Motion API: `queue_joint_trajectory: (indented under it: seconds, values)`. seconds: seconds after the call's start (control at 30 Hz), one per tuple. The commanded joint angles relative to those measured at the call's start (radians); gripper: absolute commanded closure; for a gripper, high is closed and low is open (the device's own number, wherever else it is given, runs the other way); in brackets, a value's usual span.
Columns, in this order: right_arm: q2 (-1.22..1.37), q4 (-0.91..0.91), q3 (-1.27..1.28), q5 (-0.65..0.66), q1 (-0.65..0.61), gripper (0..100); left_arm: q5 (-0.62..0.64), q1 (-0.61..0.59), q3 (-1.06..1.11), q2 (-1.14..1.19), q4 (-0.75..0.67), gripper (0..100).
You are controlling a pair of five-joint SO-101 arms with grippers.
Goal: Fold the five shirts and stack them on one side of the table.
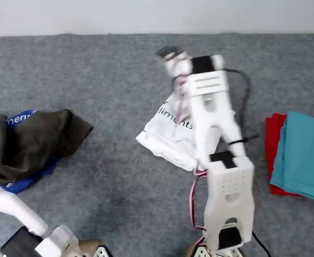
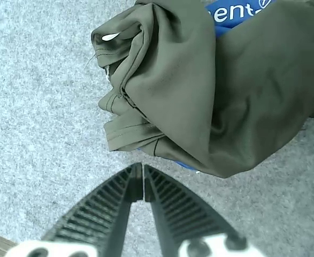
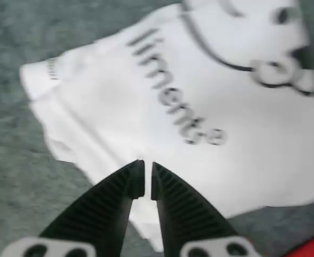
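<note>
Your right gripper [image 3: 147, 179], clenched empty, is hovering over the white shirt [image 3: 162, 107] on the bench [image 1: 108, 176]. Your left gripper [image 2: 143, 182], likewise clenched, is facing the heaped olive shirt [image 2: 210, 91] and blue shirt [image 2: 237, 10]. At your right, the teal shirt [image 1: 304, 155] is lying folded on the red shirt [image 1: 275, 139]: seemingly two done, three waiting.

Olive shirt [image 2: 215, 96] matt cloth, white shirt [image 3: 103, 123] smooth cloth, table [image 1: 119, 176] rough felt

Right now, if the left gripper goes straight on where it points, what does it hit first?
Probably the olive shirt: the left gripper, jaws together, points at the heap's near hem. Its height is unclear, so it could touch the grey table just short of it.
</note>
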Motion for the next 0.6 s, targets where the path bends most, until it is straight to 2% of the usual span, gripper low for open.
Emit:
queue_joint_trajectory:
  seconds: [0.0,0.3,0.57]
  values:
    - [-0.004,-0.005,0.009,-0.087,-0.096,99.0,0.003,0.006,-0.004,-0.028,-0.012,98]
    - [0.194,-0.216,0.003,-0.158,-0.242,99.0,0.003,0.006,-0.004,-0.026,-0.014,98]
    - [0.113,-0.113,-0.110,-0.160,-0.271,99.0,0.002,0.008,-0.004,-0.026,-0.018,98]
